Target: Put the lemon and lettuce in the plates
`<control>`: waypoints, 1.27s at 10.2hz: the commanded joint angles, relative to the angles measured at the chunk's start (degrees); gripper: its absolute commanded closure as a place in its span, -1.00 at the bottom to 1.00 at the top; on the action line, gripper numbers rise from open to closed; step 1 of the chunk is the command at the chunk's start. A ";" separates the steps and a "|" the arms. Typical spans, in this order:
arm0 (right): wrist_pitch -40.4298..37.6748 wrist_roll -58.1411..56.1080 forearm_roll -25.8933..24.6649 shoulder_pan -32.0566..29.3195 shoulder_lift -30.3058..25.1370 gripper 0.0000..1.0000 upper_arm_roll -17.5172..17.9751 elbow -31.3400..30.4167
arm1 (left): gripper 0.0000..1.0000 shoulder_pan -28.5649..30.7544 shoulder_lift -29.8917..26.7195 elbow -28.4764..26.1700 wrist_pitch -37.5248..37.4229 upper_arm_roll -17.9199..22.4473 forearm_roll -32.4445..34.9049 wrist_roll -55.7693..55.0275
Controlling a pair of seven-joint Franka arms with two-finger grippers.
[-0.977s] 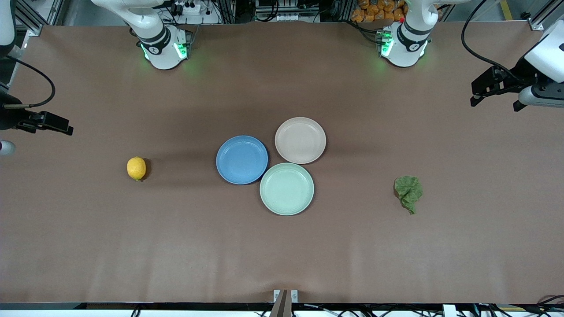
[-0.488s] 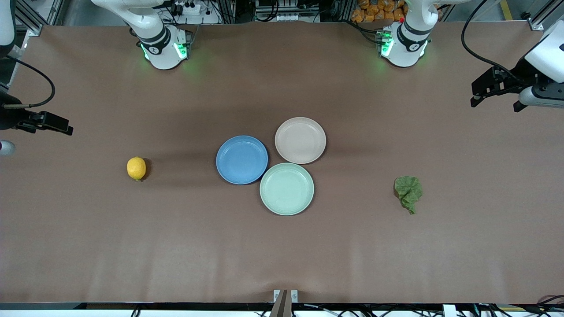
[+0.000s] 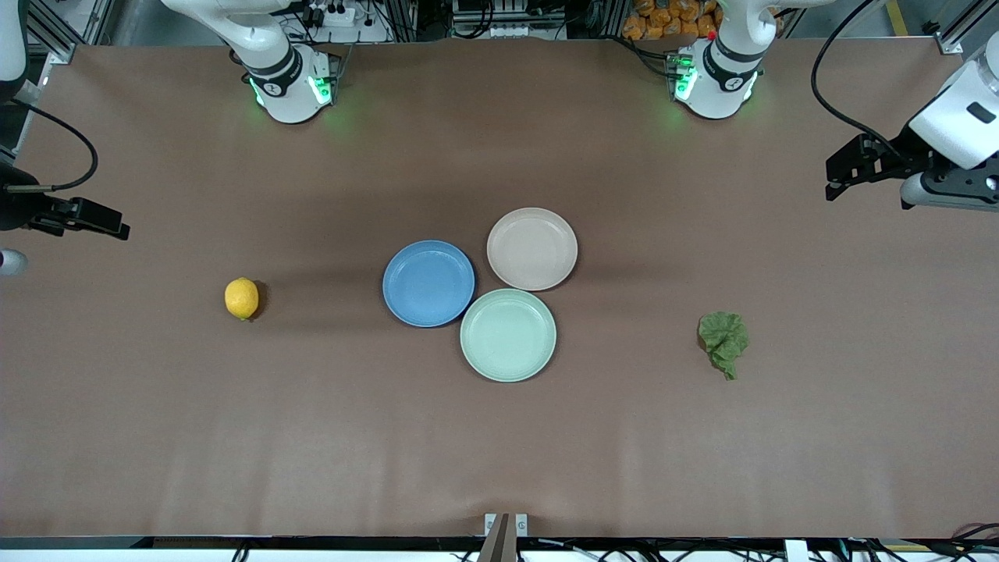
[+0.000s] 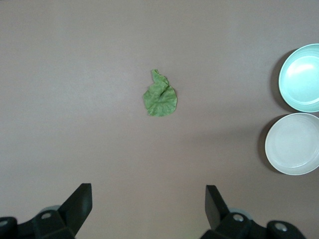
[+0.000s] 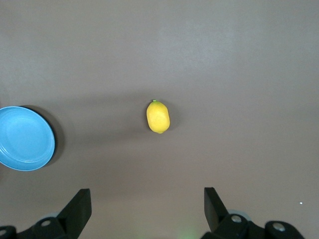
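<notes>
**A:** Front view first, biggest thing down. What carries it all?

**B:** One wide brown desk (image 3: 234,437) fills the frame. Both arm bases stand along its top edge.

**A:** And the arms' ends?

**B:** The left claw (image 3: 870,172) hangs at the upper right edge of the frame, over bare desk at the left arm's end. The right claw (image 3: 86,218) hangs at the frame's left edge, over the right arm's end. In each wrist view the two fingers stand wide apart with nothing between them, so both are open and empty.

**A:** Plates?

**B:** Three, clustered at the middle of the frame, rims touching or nearly so. The blue plate (image 3: 428,282) sits toward the right arm's end. The beige-pink plate (image 3: 532,248) is highest in the frame. The mint-green plate (image 3: 508,335) is lowest, nearest the camera. All three hold nothing.

**A:** The lettuce?

**B:** The lettuce (image 3: 723,341) lies flat on the desk at the frame's lower right of centre, well apart from the plates, its point aimed at the camera. In the left wrist view it (image 4: 159,98) sits mid-frame.

**A:** Smallest?

**B:** The lemon (image 3: 242,298), on the desk left of centre, well apart from the blue plate. The right wrist view shows it (image 5: 158,117) mid-frame.
</notes>
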 commanded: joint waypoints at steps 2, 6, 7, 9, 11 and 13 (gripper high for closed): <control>-0.30 0.29 -0.06 -0.28 -0.37 -1.00 0.13 -0.18 | -1.00 0.46 0.24 0.47 -0.15 -0.06 -0.27 -1.23; -0.30 0.29 -0.06 -0.28 -0.37 -1.00 0.13 -0.18 | -1.00 0.28 0.42 -1.63 1.69 -0.06 -0.37 -1.32; -0.30 0.37 -0.06 -0.28 -0.37 -1.00 0.13 -0.18 | -1.00 0.37 0.42 -2.07 2.65 -0.06 -0.37 -1.32; -0.30 0.29 -0.06 -0.20 -0.37 -1.00 0.13 -0.18 | -1.00 0.63 1.91 -2.52 4.33 -0.06 -0.37 -1.23; -0.30 0.29 -0.06 -0.28 -0.37 -1.00 0.13 -0.18 | -1.00 1.42 5.24 -2.52 6.08 0.03 -0.37 -0.71; -0.30 0.29 -0.06 -0.20 -0.37 -1.00 0.13 -0.18 | -1.00 2.39 9.62 -2.08 8.72 0.11 -0.02 -0.70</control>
